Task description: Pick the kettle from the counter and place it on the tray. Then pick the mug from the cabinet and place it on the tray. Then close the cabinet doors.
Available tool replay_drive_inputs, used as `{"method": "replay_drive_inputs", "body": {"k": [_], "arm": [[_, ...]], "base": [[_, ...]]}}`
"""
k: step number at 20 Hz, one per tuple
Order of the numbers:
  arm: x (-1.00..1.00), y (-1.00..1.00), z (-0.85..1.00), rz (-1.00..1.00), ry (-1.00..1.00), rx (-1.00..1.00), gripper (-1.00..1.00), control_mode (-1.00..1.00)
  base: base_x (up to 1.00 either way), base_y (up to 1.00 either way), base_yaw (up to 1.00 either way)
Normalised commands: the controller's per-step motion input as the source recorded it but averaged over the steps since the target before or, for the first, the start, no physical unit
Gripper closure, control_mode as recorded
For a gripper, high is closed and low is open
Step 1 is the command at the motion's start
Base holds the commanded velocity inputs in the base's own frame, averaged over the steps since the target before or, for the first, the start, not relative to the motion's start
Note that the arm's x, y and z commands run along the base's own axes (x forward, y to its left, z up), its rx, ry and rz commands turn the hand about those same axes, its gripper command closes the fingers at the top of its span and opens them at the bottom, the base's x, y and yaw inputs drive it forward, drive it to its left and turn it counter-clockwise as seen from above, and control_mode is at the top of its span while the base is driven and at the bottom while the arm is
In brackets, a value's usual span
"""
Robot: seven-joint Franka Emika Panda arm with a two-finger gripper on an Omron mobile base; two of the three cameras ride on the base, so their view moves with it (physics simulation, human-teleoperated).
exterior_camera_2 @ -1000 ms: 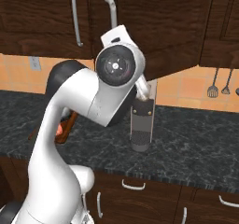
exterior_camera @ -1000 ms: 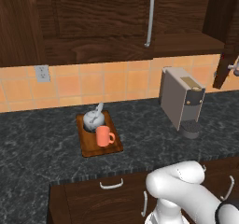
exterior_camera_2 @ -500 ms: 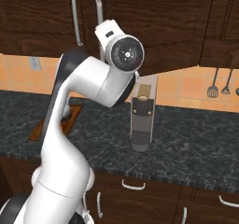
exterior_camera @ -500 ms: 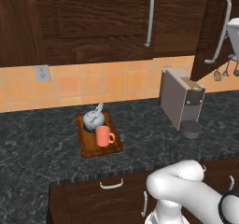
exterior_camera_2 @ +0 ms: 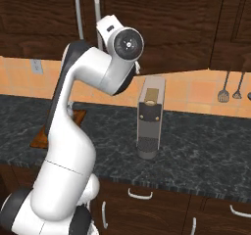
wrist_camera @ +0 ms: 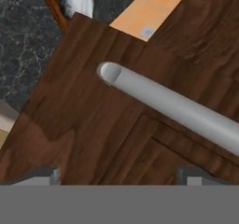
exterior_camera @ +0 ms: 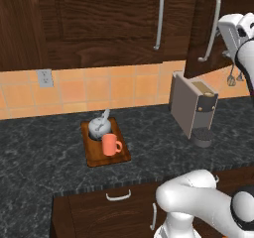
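Left base view: the arm rises from the lower right, and its white hand [exterior_camera: 237,31] sits high at the right edge, just beside the right door [exterior_camera: 206,31], which stands swung out from the cabinet. The hand is next to that door's bar handle [exterior_camera: 213,26]; whether it touches cannot be told here. Far below and left of the hand, the tray [exterior_camera: 105,143] lies on the counter [exterior_camera: 44,157] with the kettle [exterior_camera: 99,126] and the mug [exterior_camera: 110,144] on it, side by side. The left door [exterior_camera: 99,21] looks shut. A grey coffee machine [exterior_camera: 193,105] stands on the counter below the hand.

Right base view: the arm arches up from the lower left, elbow bent, the wrist turned toward the doors; the hand's round end [exterior_camera_2: 127,43] faces the camera, hiding the fingers. A tray corner shows behind the arm.

Hand view: the claw [wrist_camera: 121,175] is spread wide and holds nothing. Its two tips stand at the bottom, well apart. The bar handle lies above them, slanting across dark wood. The kettle shows at the top left.
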Motion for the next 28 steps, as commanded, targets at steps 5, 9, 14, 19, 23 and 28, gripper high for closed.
{"method": "replay_drive_inputs", "body": {"k": [5, 9, 14, 19, 23, 28], "arm": [[0.93, 0.06, -0.23, -0.01, 0.00, 0.00, -1.00, -1.00], [0.89, 0.01, -0.28, -0.01, 0.00, 0.00, -1.00, -1.00], [0.62, 0.00, -0.11, -0.13, 0.00, 0.00, -1.00, -1.00], [0.63, 0.00, -0.12, -0.20, 0.00, 0.00, -1.00, -1.00], [0.51, 0.00, -0.11, -0.25, 0.00, 0.00, -1.00, -1.00], [0.10, -0.07, -0.07, -0.20, 0.00, 0.00, -1.00, -1.00]], "base": [[0.00, 0.00, 0.00], [0.00, 0.00, 0.00], [0.00, 0.00, 0.00], [0.00, 0.00, 0.00], [0.00, 0.00, 0.00], [0.00, 0.00, 0.00]]}}
